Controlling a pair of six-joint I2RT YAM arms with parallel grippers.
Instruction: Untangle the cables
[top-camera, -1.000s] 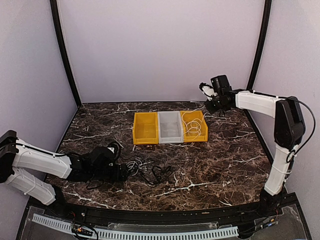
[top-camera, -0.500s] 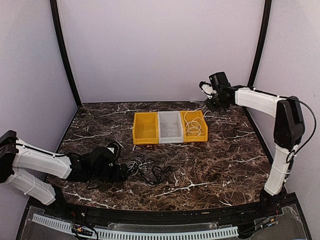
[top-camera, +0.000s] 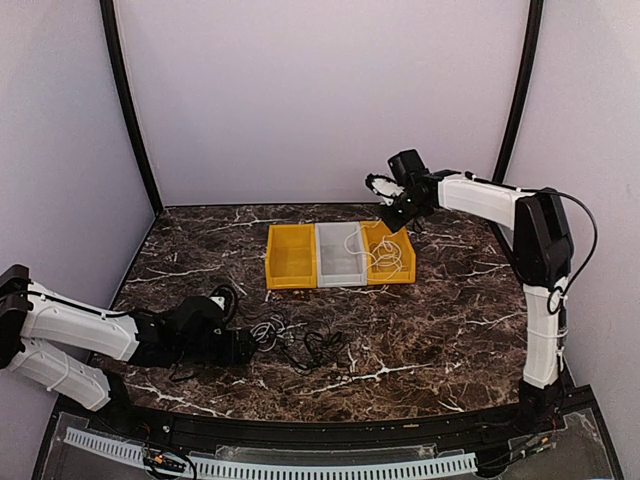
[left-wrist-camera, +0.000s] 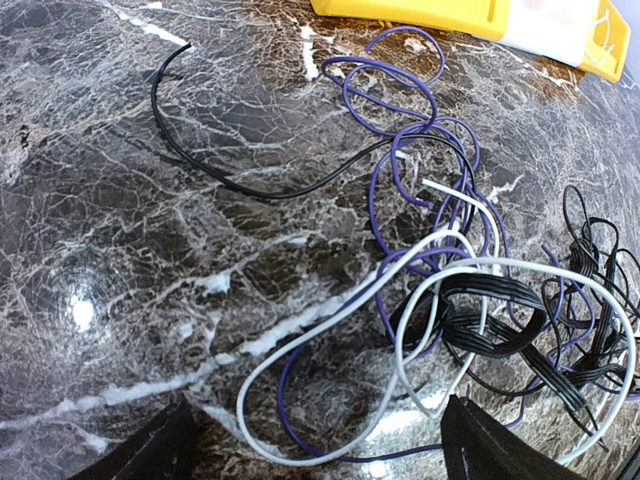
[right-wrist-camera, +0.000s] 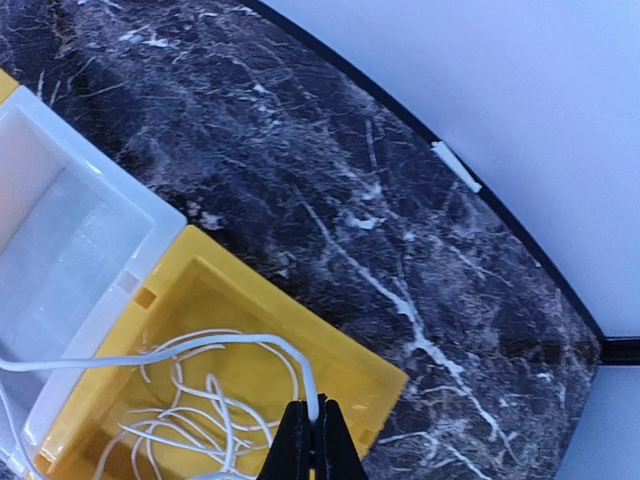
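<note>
A tangle of cables (top-camera: 300, 345) lies on the marble near the front. In the left wrist view it shows as a white cable (left-wrist-camera: 330, 310), a purple one (left-wrist-camera: 385, 95), a thin black one (left-wrist-camera: 200, 160) and a black flat bundle (left-wrist-camera: 500, 320). My left gripper (top-camera: 248, 345) sits low beside the tangle's left end. It is open (left-wrist-camera: 320, 462), with loops of white and purple cable lying between the fingers. My right gripper (top-camera: 390, 220) hangs above the right yellow bin (top-camera: 392, 270). It is shut (right-wrist-camera: 310, 412) on another white cable (right-wrist-camera: 200, 350), which trails down into that bin (right-wrist-camera: 350, 365).
Three bins stand in a row at the back middle: a yellow one (top-camera: 290, 257), a white one (top-camera: 340, 255) (right-wrist-camera: 60, 230), then the yellow one with the white cable. Walls and black frame posts (top-camera: 130, 110) enclose the table.
My right arm has swung left, from behind the bins' right end to above the right yellow bin, still shut. The left arm has barely moved.
</note>
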